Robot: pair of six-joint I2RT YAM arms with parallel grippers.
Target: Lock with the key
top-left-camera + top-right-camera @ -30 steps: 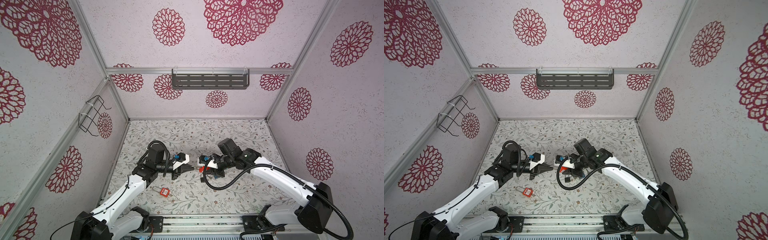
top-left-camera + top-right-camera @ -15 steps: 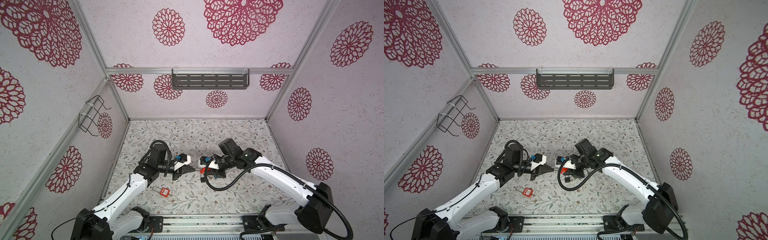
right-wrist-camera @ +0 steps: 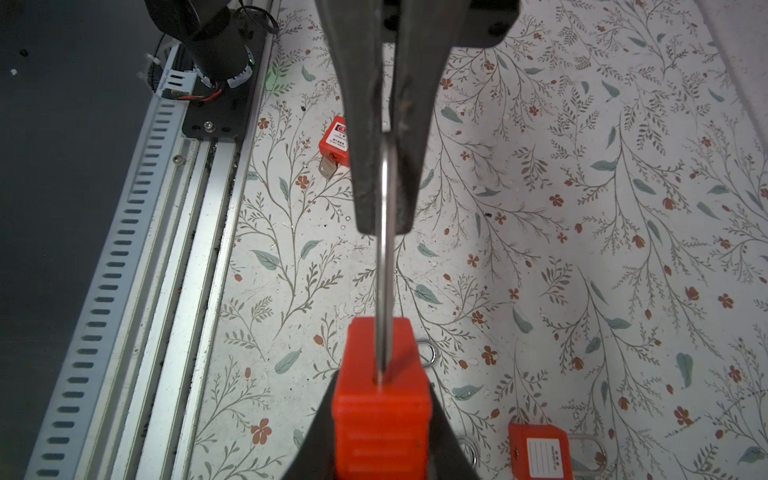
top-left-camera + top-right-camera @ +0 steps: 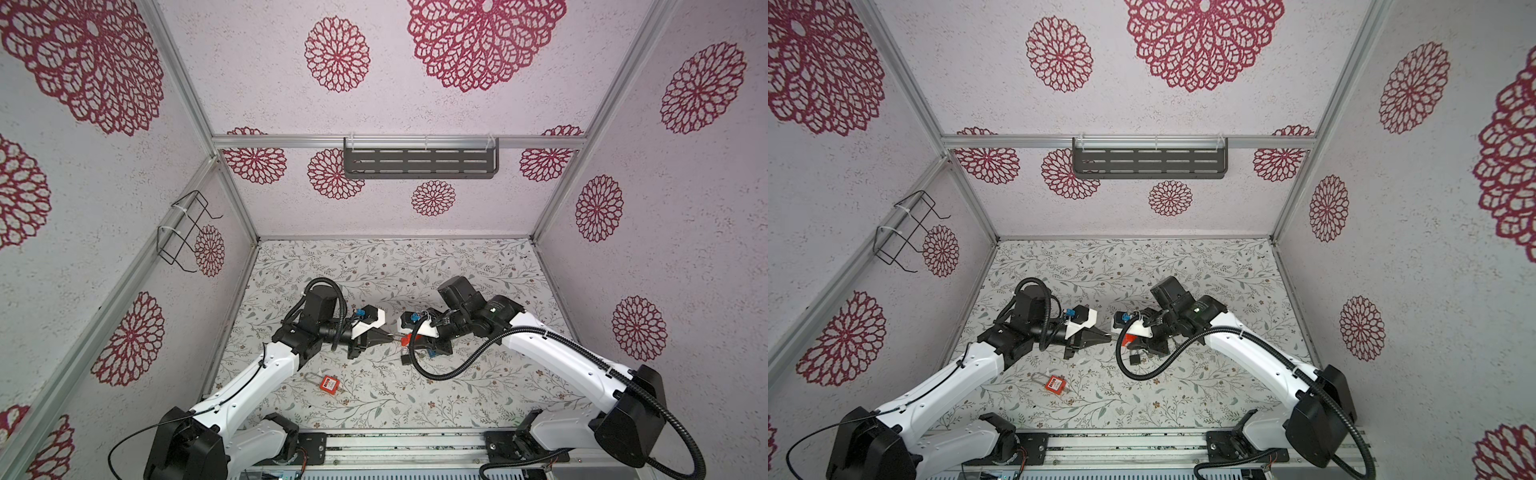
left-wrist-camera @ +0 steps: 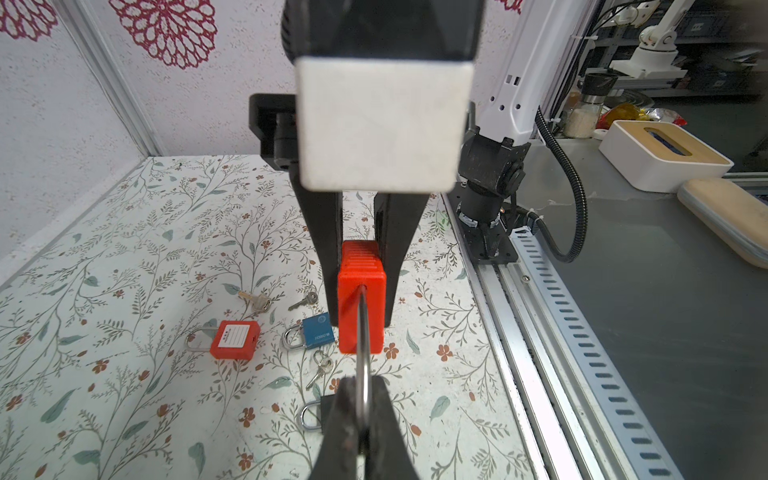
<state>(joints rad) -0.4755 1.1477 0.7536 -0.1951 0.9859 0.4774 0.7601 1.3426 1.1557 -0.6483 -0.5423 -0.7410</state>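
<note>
Left gripper (image 5: 360, 384) is clamped right down, jaws pinched flat on a thin metal bar (image 3: 384, 270) with nothing wider between them. Follow that bar along and it runs straight into the end face of the red padlock (image 5: 351, 307). We only get it edge-on, but it is the shackle, not a key.

Over on the other side, the right gripper (image 3: 381, 388) has the padlock's body, a black finger pressed on each broad side, jaws parted just enough to take the body. So the padlock hangs in the air between the two grippers, above the middle of the flowered table (image 4: 415, 266). Both top views show them nose to nose.

Down below there's plenty lying about. A labelled red padlock (image 5: 235, 338) and a blue padlock (image 5: 318, 336) lie near each other but not touching. Loose keys (image 5: 255, 302) are close by, and all of it lies flat on the table below the right gripper.

And a lone red padlock (image 4: 329, 382) sits nearer the front edge, beside the left arm (image 4: 257, 374), well apart from the rest.
</note>
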